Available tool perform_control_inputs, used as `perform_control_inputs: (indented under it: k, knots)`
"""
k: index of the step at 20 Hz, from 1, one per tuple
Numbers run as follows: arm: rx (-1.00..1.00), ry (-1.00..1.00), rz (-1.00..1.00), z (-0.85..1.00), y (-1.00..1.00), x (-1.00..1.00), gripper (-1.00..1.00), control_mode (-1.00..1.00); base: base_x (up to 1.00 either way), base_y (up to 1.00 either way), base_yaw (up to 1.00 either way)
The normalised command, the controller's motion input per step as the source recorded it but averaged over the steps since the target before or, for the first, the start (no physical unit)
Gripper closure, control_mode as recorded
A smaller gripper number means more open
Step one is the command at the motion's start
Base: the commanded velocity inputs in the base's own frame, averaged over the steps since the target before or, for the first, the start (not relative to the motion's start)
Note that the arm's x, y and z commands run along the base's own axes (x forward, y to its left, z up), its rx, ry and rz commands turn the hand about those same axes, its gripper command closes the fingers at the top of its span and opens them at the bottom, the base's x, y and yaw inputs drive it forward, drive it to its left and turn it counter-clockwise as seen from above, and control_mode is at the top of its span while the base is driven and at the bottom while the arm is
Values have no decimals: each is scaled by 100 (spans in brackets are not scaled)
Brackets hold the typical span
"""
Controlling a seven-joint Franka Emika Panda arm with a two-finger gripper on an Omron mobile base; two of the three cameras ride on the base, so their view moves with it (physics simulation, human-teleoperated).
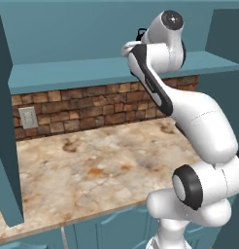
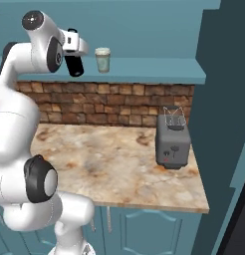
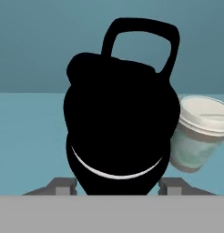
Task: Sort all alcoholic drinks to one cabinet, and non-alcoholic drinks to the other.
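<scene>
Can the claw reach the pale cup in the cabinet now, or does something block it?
Probably not yet. The claw is already closed on the black flask, which fills the space between its fingers. The cup stands just beside the flask on the cabinet floor.

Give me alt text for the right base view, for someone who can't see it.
The robot's tool holds a black flask over the teal cabinet floor, beside a pale cup standing there. Below, a grey toaster sits on the marble counter against a brick backsplash.
</scene>
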Motion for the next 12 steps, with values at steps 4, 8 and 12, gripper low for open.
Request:
perform_control_inputs:
  k: [4,8,12]
  knots:
    - [0,0,4,-36,0,68,100,-100,0,0,0]
    - [0,0,4,-10,0,54,100,-100,0,0,0]
    - [0,-1,5,-26,1,42,100,-100,0,0,0]
